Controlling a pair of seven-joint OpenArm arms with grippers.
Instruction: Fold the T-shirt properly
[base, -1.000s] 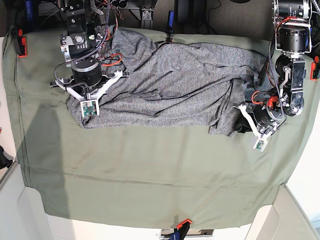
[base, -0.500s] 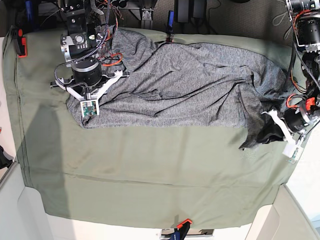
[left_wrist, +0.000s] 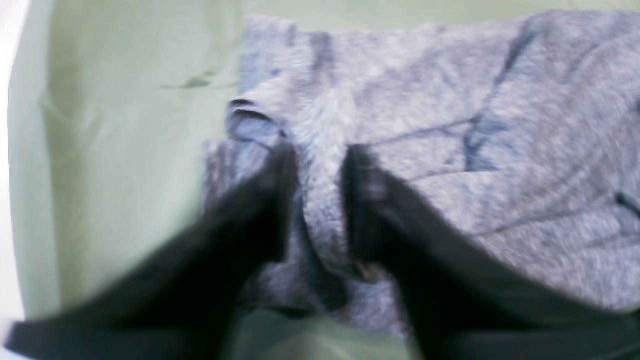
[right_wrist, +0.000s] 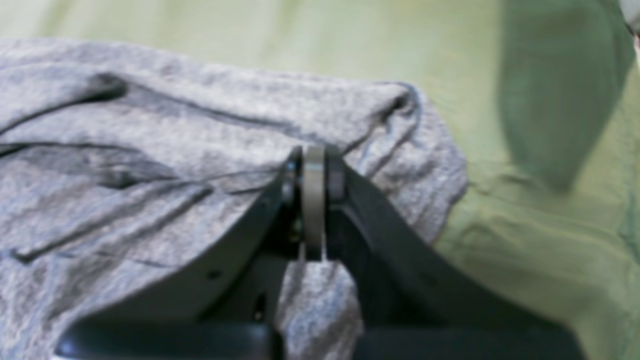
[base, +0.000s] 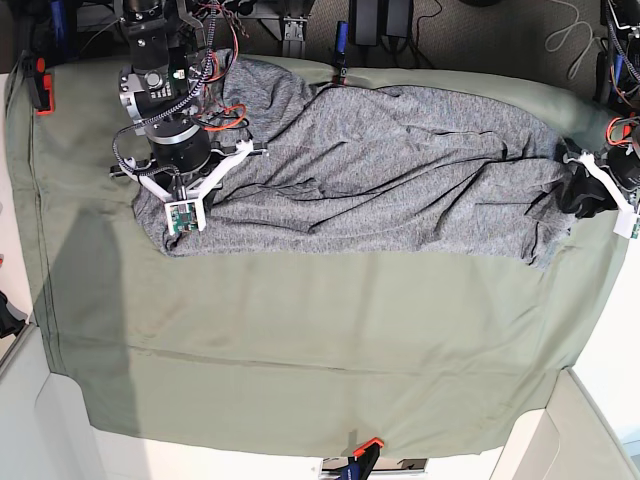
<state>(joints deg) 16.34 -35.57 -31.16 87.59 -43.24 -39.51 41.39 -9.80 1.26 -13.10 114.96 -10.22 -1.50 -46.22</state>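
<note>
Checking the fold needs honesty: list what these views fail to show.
- Left wrist: motion blur; whether the left tool grips the T-shirt is unclear.
- Base: right arm covers the T-shirt corner under the right tool.
- Base: left tool cut off by the frame edge.
- Sleeves and neckline: lost in folds.

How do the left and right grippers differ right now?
The left gripper has its jaws apart, with a ridge of the T-shirt between them; the right gripper is shut, empty, above the shirt. In the base view the left sits at the shirt's right end, the right at its left end. Both are over the shirt.
</note>
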